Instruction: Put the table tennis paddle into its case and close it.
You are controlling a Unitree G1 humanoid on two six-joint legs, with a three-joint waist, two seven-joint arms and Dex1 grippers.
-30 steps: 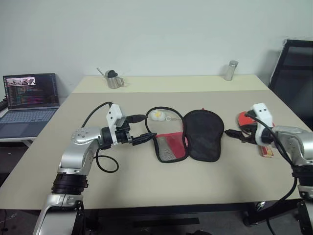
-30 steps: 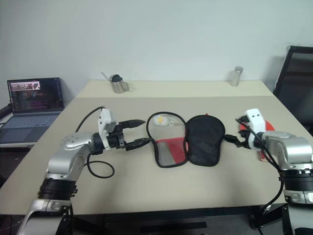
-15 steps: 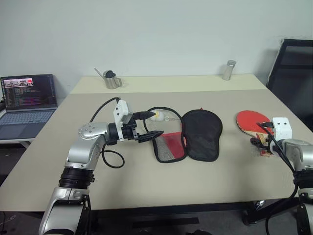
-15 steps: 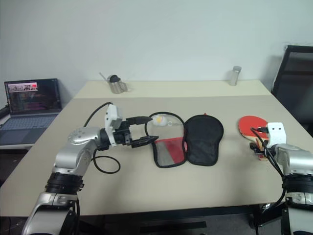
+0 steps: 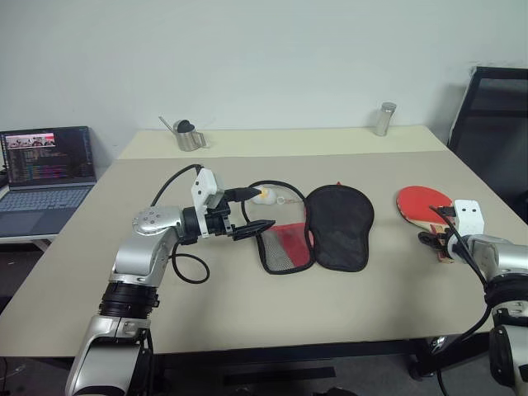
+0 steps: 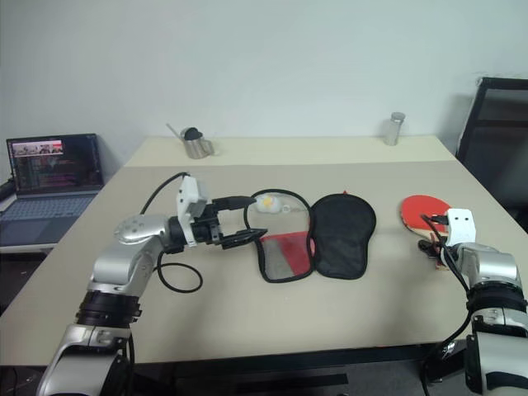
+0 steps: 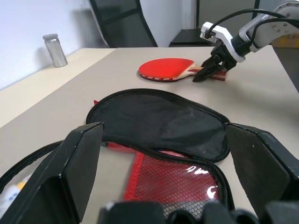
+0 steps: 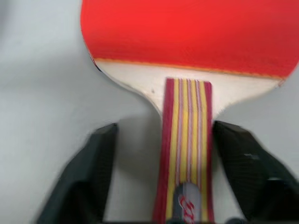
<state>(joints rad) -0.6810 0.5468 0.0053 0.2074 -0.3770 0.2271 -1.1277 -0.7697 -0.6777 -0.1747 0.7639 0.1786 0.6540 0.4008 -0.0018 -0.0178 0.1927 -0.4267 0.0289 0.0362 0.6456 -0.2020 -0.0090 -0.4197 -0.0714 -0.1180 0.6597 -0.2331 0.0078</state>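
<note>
Paddle: the table tennis paddle lies flat near the table's right edge, well apart from the case.
Change: the right gripper has dropped to the handle, fingers straddling it, not yet pinching.
Left gripper: moved slightly toward the opened case, jaws spread wide.
Meaning: pickup appears imminent; insertion and zipping remain.

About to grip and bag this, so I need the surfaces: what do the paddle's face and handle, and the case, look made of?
The table tennis paddle face looks like smooth matte red rubber; its handle looks like pale bare wood with inlaid red and yellow stripes. The case looks like soft black fabric edged by a zip, with a red lining behind black mesh, probably synthetic.
</note>
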